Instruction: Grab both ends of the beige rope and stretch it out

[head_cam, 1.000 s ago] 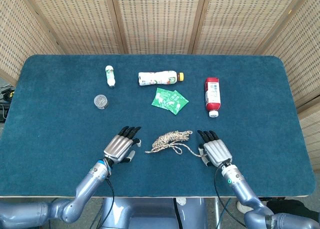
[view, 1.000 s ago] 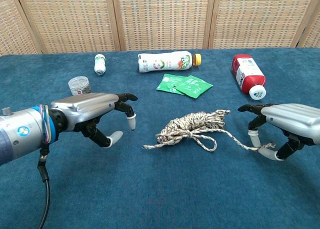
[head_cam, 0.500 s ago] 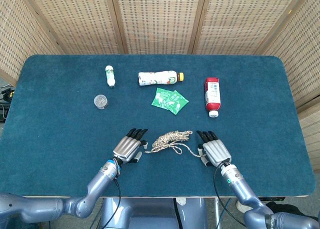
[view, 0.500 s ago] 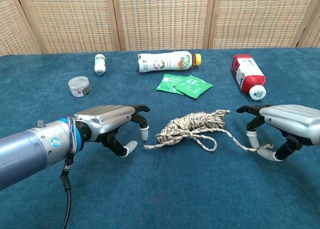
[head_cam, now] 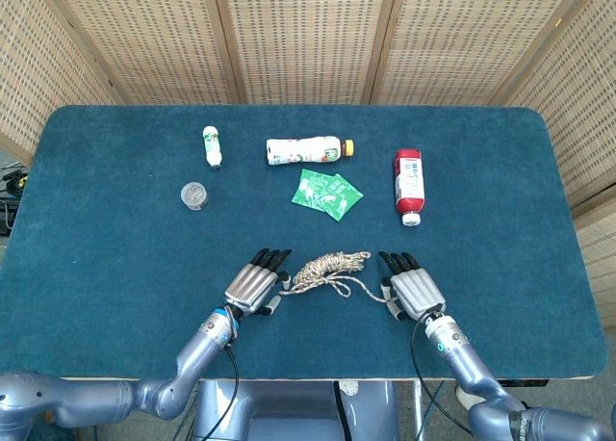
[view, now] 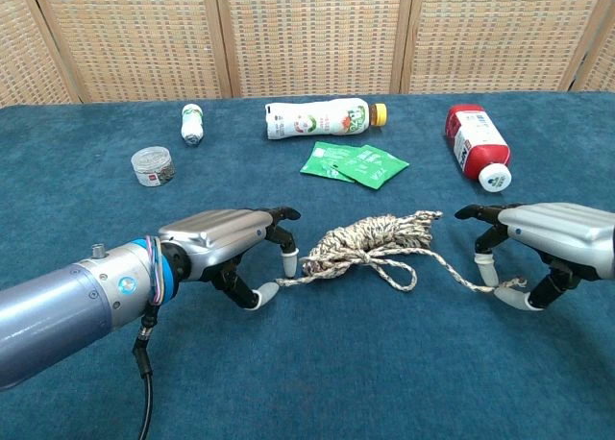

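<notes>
We've got the bundled beige twisted rope lying near the front of the blue felt counter, between both hands, so each can take an end. Chest view shows what the head view can't: our left hand has fingertips right at the left end, grip unclear, and our right hand curls around the right tail, grip likewise unclear.

The rope lies between the left hand and right hand.
</notes>
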{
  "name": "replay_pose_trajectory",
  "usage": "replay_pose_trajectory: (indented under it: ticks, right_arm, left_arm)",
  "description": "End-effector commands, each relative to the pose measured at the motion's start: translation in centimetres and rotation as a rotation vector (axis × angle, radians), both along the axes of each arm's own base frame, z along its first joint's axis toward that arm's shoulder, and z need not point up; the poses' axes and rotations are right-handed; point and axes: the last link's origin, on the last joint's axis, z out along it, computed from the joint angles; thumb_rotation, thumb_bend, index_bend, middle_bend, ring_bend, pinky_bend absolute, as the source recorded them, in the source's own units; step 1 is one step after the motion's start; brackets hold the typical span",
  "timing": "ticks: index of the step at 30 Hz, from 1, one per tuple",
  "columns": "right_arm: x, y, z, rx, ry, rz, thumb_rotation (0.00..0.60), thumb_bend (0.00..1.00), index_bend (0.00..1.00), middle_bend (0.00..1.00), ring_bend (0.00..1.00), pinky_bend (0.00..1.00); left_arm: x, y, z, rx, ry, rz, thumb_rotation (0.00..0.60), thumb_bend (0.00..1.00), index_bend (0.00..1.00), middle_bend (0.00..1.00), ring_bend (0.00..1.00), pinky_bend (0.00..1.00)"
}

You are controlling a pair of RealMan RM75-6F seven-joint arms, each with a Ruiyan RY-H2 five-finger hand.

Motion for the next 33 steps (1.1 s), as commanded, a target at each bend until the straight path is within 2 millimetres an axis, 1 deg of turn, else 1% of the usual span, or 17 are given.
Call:
replay_pose_trajectory:
  ticks: [1,3,9,19,26,33]
  right_arm:
    - [0.0,0.0,0.0,-0.001,-0.001,0.000,0.600,0.50,0.66,0.00,0.00,0.00]
    - [0.0,0.0,0.0,-0.002,-0.002,0.001,0.600,0.50,0.66,0.00,0.00,0.00]
    - [0.0,0.0,0.1,-0.003,-0.003,0.002,0.600,0.50,0.66,0.00,0.00,0.00]
    - [0.0,0.0,0.1,-0.004,-0.006,0.002,0.600,0.50,0.66,0.00,0.00,0.00]
    - [0.0,-0.1,0.0,-0.004,-0.008,0.002,0.600,0.50,0.66,0.00,0.00,0.00]
    - [-0.1,-0.1,0.1,-0.004,-0.008,0.001,0.600,0.50,0.66,0.00,0.00,0.00]
  left_arm:
    - [0.0,0.0,-0.1,-0.001,-0.005,0.002,0.600,0.44,0.43,0.00,0.00,0.00]
    - [0.0,-0.1,-0.2,-0.004,-0.005,0.001,0.600,0.42,0.43,0.00,0.00,0.00]
    - [0.1,-0.2,-0.3,-0.004,-0.011,0.007,0.600,0.42,0.44,0.00,0.00,0.00]
    - [-0.1,0.3,-0.9,0.003,-0.036,0.034,0.600,0.42,0.47,0.00,0.00,0.00]
    - [-0.1,0.2,-1.2,0.010,-0.049,0.028,0.600,0.45,0.51,0.00,0.00,0.00]
    - [-0.1,0.3,-1.3,0.017,-0.050,0.029,0.600,0.47,0.51,0.00,0.00,0.00]
